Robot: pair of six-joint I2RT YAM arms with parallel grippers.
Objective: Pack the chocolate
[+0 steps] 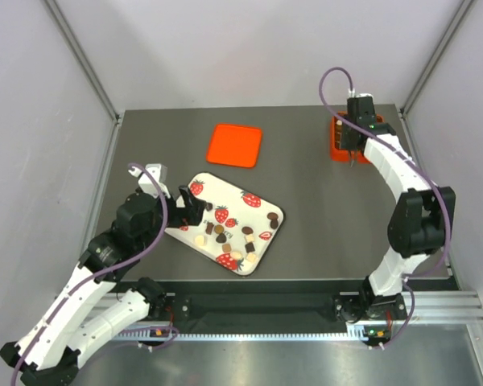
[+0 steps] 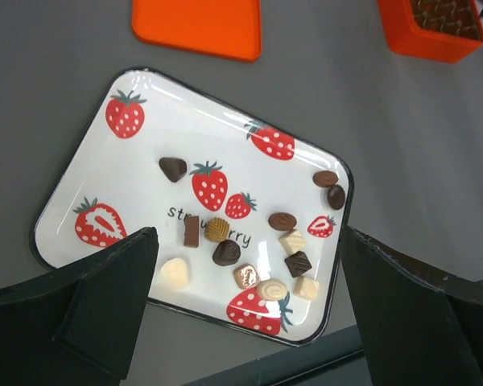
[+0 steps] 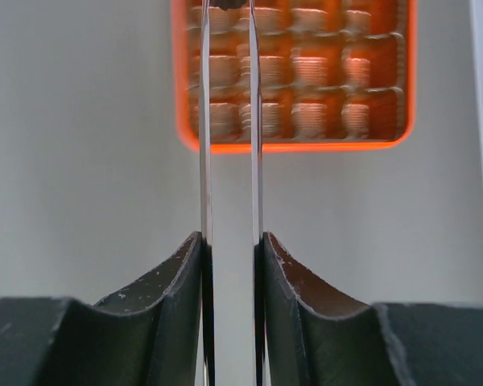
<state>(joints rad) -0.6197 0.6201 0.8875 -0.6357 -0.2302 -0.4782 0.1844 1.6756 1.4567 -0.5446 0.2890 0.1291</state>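
The chocolate [image 2: 226, 252] lies scattered on a strawberry-print tray [image 1: 224, 191] toward the bench's front-left. The left gripper [image 1: 190, 211] hovers at the tray, fingers [image 2: 105, 297] wide apart. The right gripper [image 1: 352, 157] hangs over an orange box [image 3: 330, 88] at the back-right corner. Its thin blades are narrowly spaced, their tips cropped, so its hold cannot be told.

One word can be read – a dark script line across the middle of the white strawberry-print tray [image 2: 137, 173], in the left wrist view. It starts "st" and ends "rry"; a brown chocolate bar piece [image 2: 191, 232] and a gold-brown piece [image 2: 218, 229] lie over the middle letters. In the top view the print is too small to read.
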